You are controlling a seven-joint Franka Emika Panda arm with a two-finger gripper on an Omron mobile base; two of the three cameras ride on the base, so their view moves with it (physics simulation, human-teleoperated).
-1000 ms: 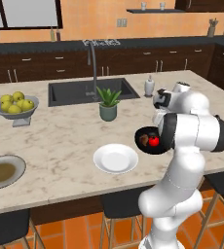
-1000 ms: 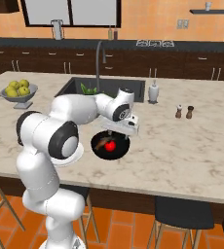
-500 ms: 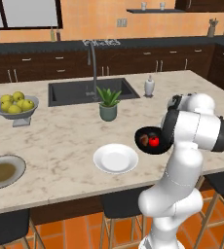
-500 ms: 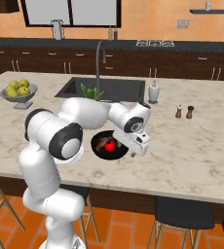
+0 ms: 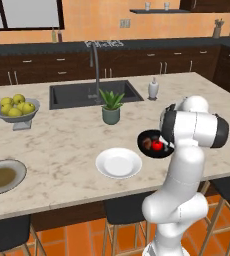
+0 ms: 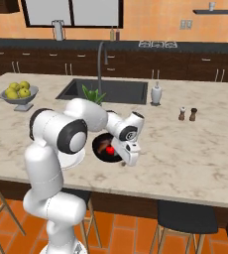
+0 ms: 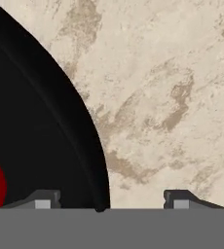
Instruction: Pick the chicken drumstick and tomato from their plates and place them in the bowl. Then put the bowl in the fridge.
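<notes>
From the left base view, the black bowl (image 5: 152,144) sits on the marble surface (image 5: 62,145) at three o'clock of the white plate (image 5: 119,163), holding the tomato (image 5: 157,145) and chicken drumstick (image 5: 147,143). From the right base view, the gripper (image 6: 124,161) hangs at the bowl's five o'clock edge. In the hand view, the fingers (image 7: 43,200) stand wide, straddling the bowl's rim, gripping nothing.

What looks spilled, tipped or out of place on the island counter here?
Nothing stands out. The tomato and chicken drumstick sit inside the bowl, both plates lie flat, and the counter shows no spill.
</notes>
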